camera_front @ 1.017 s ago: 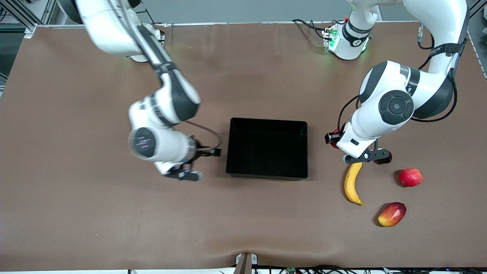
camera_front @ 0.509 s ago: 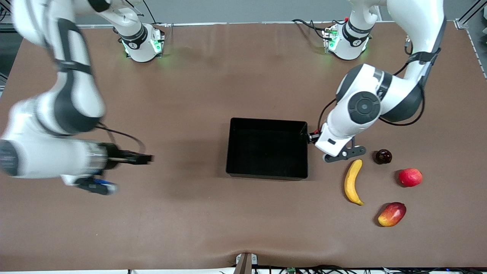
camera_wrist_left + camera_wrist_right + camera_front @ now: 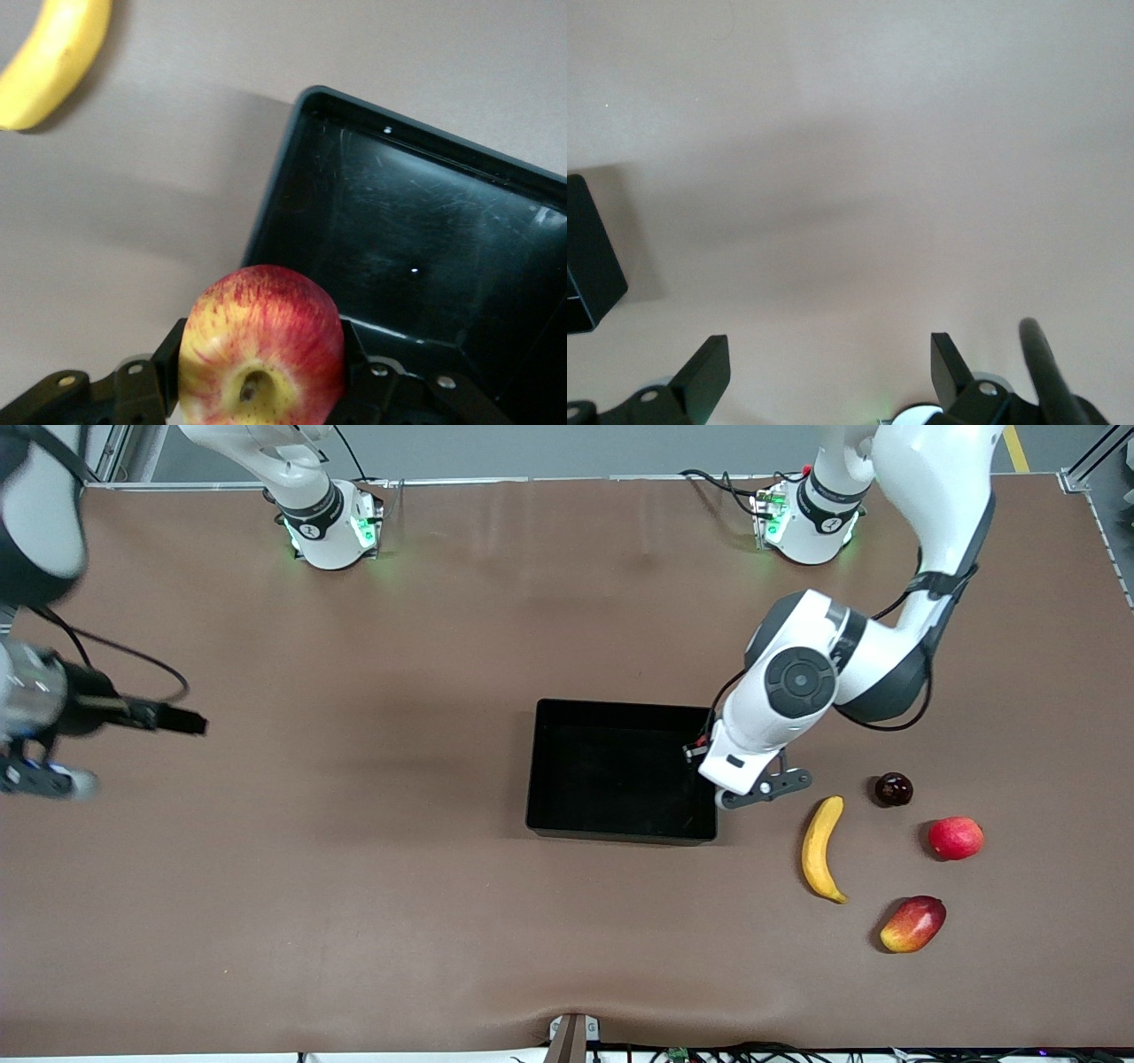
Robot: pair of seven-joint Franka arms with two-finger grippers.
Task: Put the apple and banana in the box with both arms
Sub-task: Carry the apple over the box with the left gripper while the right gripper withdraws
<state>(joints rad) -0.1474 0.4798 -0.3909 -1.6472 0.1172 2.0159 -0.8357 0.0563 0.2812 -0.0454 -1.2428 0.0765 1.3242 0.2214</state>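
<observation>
1. My left arm bends down from its base, elbow high, with the white wrist tilted over the box's (image 3: 620, 781) wall at the left arm's end. My left gripper (image 3: 257, 372) is pinched on the apple (image 3: 261, 345), which hangs over that wall's edge.
2. My right arm is swung out to the right arm's end of the table; my right gripper (image 3: 824, 363) hangs over bare mat with its fingers spread wide and nothing between them.
3. The front view hides the apple under my left wrist; only the left wrist view shows it, red streaked with yellow, its pale stem dimple facing the camera. That view also shows scuffs on the box's glossy black floor.
4. The banana (image 3: 820, 849) lies on the mat beside the box, toward the left arm's end, curved, smooth and yellow.
5. Near it lie a small dark round fruit (image 3: 893, 789), a plain red fruit (image 3: 955, 838) and an oblong red-yellow fruit (image 3: 912, 924).
6. The mat (image 3: 354, 886) is matte brown.
</observation>
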